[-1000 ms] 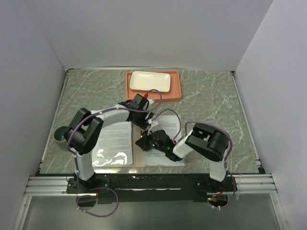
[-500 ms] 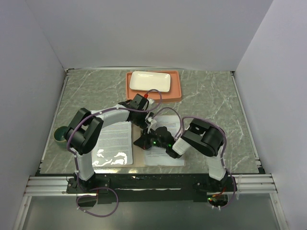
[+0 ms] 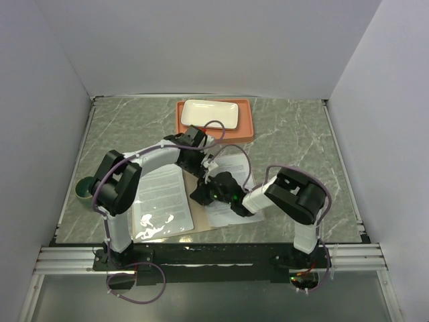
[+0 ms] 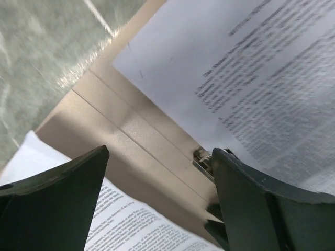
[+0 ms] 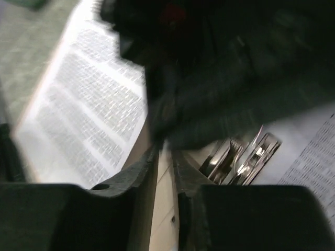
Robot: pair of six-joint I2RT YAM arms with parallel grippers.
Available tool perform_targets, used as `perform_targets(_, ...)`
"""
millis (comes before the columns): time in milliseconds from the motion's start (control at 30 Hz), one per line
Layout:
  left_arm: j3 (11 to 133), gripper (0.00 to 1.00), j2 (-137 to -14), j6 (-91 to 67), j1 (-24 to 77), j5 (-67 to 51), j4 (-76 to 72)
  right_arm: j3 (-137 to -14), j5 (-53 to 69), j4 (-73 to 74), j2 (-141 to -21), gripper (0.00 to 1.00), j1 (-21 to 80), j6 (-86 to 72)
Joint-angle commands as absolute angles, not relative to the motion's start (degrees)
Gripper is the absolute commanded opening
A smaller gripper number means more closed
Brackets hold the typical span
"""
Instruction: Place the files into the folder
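Files [image 3: 161, 198]: two white sheets of dense black print, both lying on the folder [image 4: 136, 138].
- Sheet one: on the folder's half toward the left arm, under a glossy clear pocket [image 3: 157, 221] that throws white glare.
- Sheet two [image 3: 231, 164]: on the folder's other half, partly hidden by the right arm, set about square to the folder's edges.

Folder: tan card, open flat; its creased spine shows bare between the two sheets. A metal clip [image 4: 201, 157] sits on the spine, at the edge of sheet two.

Left gripper [image 4: 159, 157]: above the folder's spine, jaws spread wide, nothing between the fingers [image 4: 57, 198]. The clip lies just beside the inner face of one finger; contact cannot be told.

Right gripper [image 5: 166, 172]: low over the folder's spine, just beside the left gripper. Its jaws stand a narrow slit apart, with tan card showing through the gap. The view is blurred and no held item can be made out.

Orange tray [image 3: 247, 131]: on the table [image 3: 295, 141] beyond the folder's far edge, carrying a white plate [image 3: 210, 114].

Dark green round object [image 3: 84, 189]: well apart from the folder, on the left arm's side, at the table's edge.
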State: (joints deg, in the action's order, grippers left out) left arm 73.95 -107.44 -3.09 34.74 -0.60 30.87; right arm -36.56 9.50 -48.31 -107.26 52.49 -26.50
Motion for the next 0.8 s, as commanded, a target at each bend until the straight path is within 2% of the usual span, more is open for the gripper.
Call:
perform_targets(0, 81.72, 0.88, -102.75, -1.76, 33.75, -5.96, 36.29, -43.05, 3.6, -20.49, -105.91, 0.3, 52.2, -16.62)
perform_targets(133, 86.83, 0.91, -101.43, -1.06, 31.82, -11.5, 38.58, -49.21, 2.38, -13.2, -103.01, 0.4, 53.26, -14.16)
perform_targets(200, 89.28, 0.93, -100.29, -0.79, 31.55, -13.97, 39.2, -52.02, 0.8, -8.47, -101.08, 0.41, 53.79, -13.63)
perform_targets(267, 90.78, 0.96, -98.97, -0.7, 31.12, -14.76, 39.99, -54.48, -2.26, -4.94, -98.98, 0.48, 54.67, -13.01)
perform_targets(300, 91.84, 0.97, -98.44, -0.7, 30.77, -14.77, 40.25, -55.28, -3.33, -3.18, -98.36, 0.63, 54.84, -12.83)
perform_targets(333, 92.28, 0.97, -97.83, -0.7, 29.98, -14.68, 40.69, -56.07, -4.64, 0.14, -97.83, 0.99, 55.1, -12.92)
perform_targets(533, 88.96, 0.99, -90.63, 1.49, 23.04, -16.7, 43.42, -62.39, -12.83, 15.88, -98.08, 0.99, 55.11, -15.02)
perform_targets(567, 86.77, 0.96, -88.27, 1.93, 21.98, -16.87, 43.85, -62.84, -13.35, 17.13, -98.43, 0.99, 55.02, -15.2)
perform_targets(633, 84.21, 0.96, -85.97, 2.9, 18.82, -17.49, 44.03, -64.15, -14.5, 18.63, -99.92, 1.0, 55.11, -16.77)
perform_targets(767, 77.97, 0.96, -80.35, 4.39, 14.86, -17.75, 44.91, -66.0, -10.39, 20.57, -101.51, 1.0, 54.32, -20.91)
